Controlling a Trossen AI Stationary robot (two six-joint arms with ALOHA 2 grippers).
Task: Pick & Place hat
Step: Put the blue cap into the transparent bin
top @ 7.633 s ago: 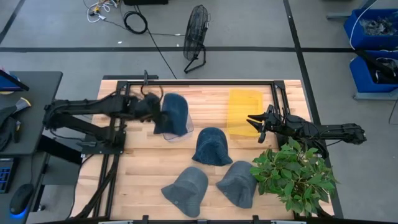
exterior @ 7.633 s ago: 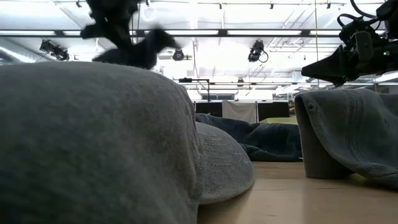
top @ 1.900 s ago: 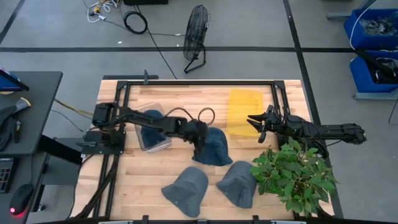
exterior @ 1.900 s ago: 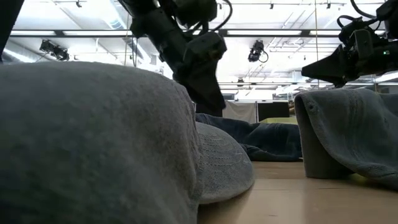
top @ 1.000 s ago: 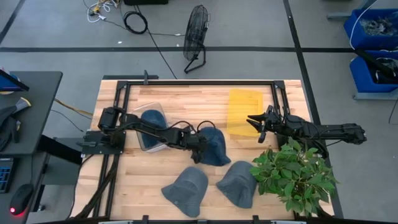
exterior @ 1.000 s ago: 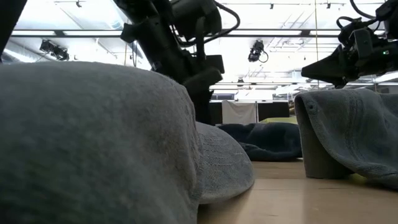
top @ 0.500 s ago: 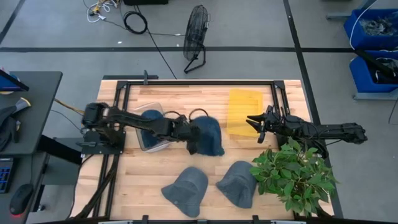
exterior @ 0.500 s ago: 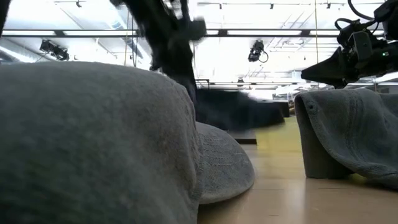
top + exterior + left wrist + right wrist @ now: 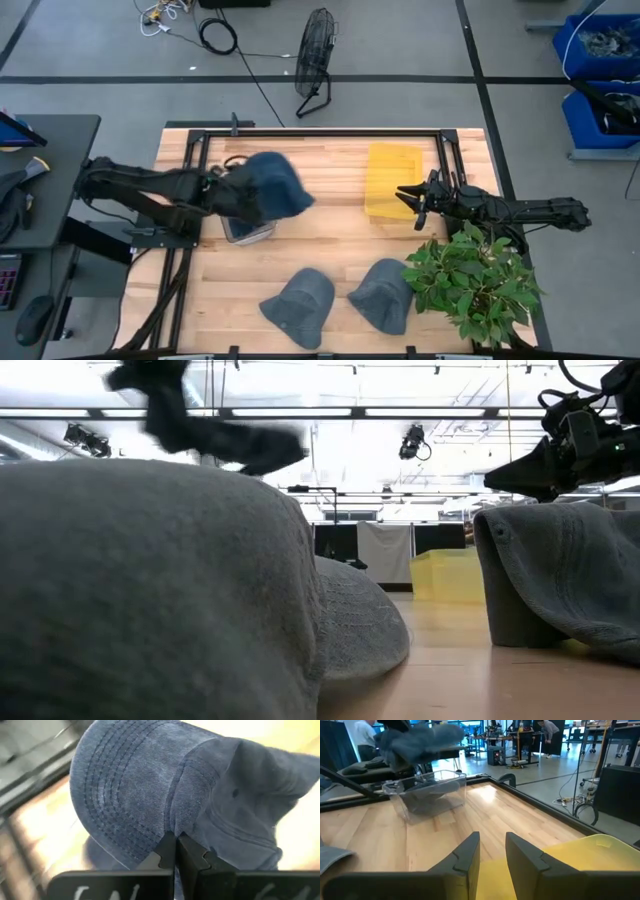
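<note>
Blue denim hat (image 9: 272, 186) held aloft over the clear bin (image 9: 247, 230) at bench left, brim pinched, crown sagging right. Another blue hat lies inside that bin, mostly hidden. Two grey-blue hats rest on the near bench: one left (image 9: 300, 306), one right (image 9: 383, 294).

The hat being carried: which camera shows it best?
The left wrist view: the hat fills it, pinched in the left gripper. The high view shows it above the clear bin; low and right wrist views show only a dark blur.
</note>
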